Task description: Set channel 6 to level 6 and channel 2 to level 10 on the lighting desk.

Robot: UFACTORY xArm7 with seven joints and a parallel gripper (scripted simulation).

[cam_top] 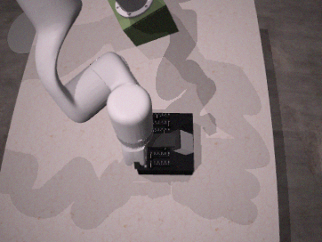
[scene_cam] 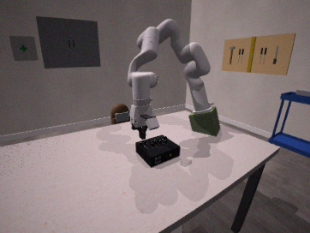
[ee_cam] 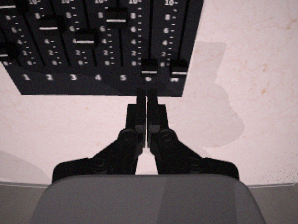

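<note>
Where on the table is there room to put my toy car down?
Roomy spots: the near table in front of the lighting desk, and the far left corner. Crowded: beside the desk under the shut gripper, and around the green arm base.

One white robot arm (scene_cam: 147, 56), one black lighting desk (scene_cam: 157, 150) with six numbered channels and a master fader, one green base block (scene_cam: 205, 121), one blue cart (scene_cam: 284, 112), three wall panels.

Matt black casing on the lighting desk (ee_cam: 100, 45), seemingly plastic, with white printed scales. Smooth, softly glossy white shell on the arm (cam_top: 129, 111), upper left. Pale, faintly speckled matt bench (scene_cam: 64, 180). Dull black end effector (ee_cam: 146, 97), fingers closed together.
</note>
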